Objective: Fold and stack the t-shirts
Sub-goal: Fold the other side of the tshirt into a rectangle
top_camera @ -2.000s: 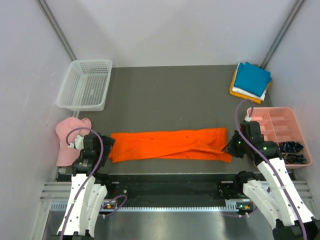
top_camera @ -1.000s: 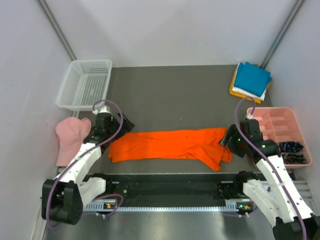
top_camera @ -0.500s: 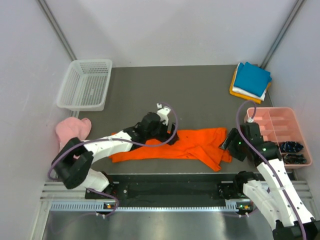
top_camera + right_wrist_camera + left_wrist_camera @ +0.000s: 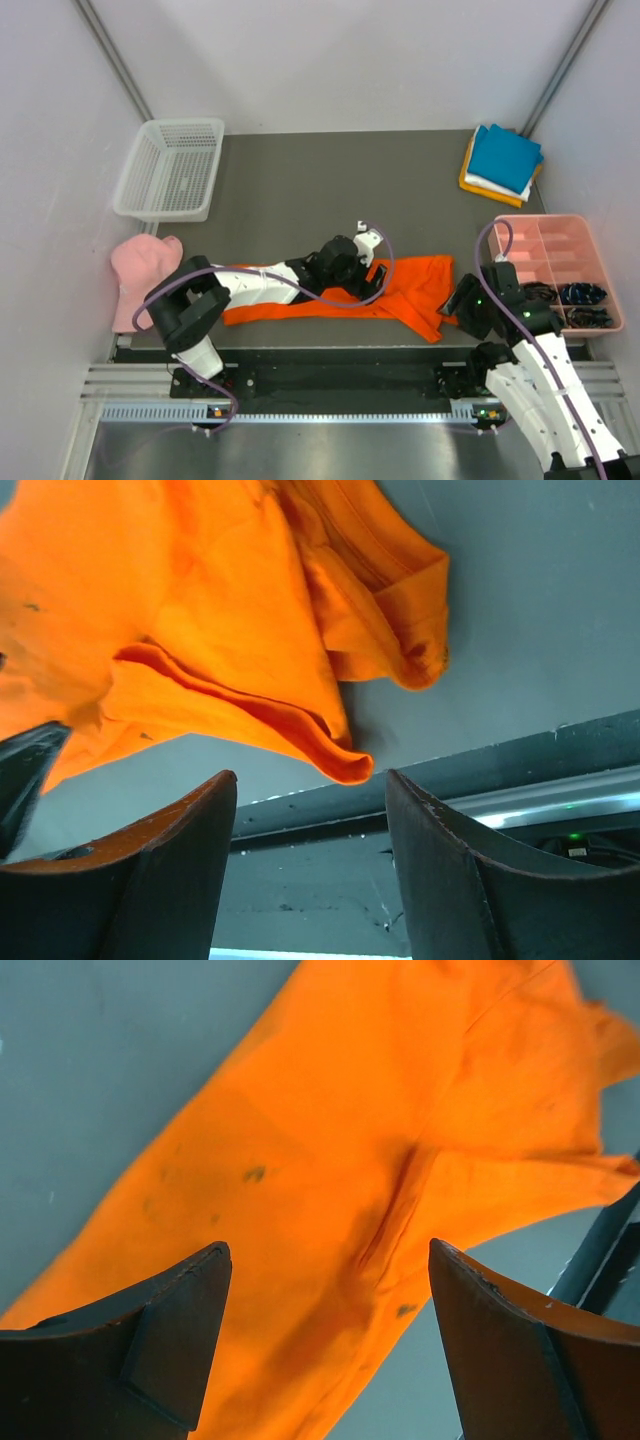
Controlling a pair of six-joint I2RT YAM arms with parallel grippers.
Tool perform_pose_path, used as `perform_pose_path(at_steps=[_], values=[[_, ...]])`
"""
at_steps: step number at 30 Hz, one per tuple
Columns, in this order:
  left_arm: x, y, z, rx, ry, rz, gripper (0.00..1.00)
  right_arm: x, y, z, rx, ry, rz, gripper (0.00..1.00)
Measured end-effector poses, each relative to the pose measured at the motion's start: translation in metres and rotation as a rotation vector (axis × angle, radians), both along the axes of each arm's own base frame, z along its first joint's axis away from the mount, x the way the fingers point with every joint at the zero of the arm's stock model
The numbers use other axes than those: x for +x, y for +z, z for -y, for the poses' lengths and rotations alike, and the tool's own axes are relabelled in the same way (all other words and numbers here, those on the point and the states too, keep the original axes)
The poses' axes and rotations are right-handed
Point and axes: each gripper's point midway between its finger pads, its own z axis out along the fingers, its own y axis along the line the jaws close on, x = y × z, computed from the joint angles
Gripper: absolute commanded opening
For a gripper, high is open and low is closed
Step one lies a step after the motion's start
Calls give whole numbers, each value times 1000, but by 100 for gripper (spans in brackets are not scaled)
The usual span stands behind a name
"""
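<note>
The bright orange t-shirt (image 4: 415, 275) lies as a long strip across the near part of the table, its right end rumpled with a corner drooping toward the front edge. My left arm reaches across it, and the left gripper (image 4: 376, 279) hovers open over the shirt's middle crease (image 4: 350, 1140), nothing between the fingers (image 4: 170, 1330). My right gripper (image 4: 456, 303) stands open just off the shirt's right end, with a curled corner (image 4: 345, 765) lying just beyond its fingertips. The other t-shirts sit folded in a stack (image 4: 505, 160) at the back right, teal blue on top.
A white mesh basket (image 4: 170, 170) stands at the back left. A pale pink cap (image 4: 135, 275) lies at the left edge. A pink compartment tray (image 4: 555, 250) with dark items sits right of the right arm. A metal rail (image 4: 480, 780) runs along the front edge.
My left arm has swung from the shirt's left end across to its middle. The shirt's right end has bunched and dropped a corner forward. My right gripper has drawn back toward the front edge.
</note>
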Motion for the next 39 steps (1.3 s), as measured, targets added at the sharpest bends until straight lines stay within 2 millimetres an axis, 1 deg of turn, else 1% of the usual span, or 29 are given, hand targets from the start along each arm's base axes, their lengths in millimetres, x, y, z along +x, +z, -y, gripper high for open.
perform_pose_path(at_steps=[5, 9, 13, 20, 29, 39], values=[[3, 18, 28, -55, -49, 26, 82, -4, -6, -1, 6, -6, -23, 61], [0, 29, 52, -99, -99, 31, 80, -4, -9, -2, 14, -3, -28, 59], [-5, 32, 64, -119, -133, 29, 77, -9, -19, -3, 16, 0, -62, 56], [-12, 30, 67, -118, -156, 22, 72, -12, -27, -5, 23, 9, -82, 55], [-16, 29, 69, -114, -171, 25, 71, -16, -40, -7, 32, 14, -105, 53], [-17, 24, 66, -102, -174, 27, 69, -15, -52, -9, 37, 19, -121, 47]])
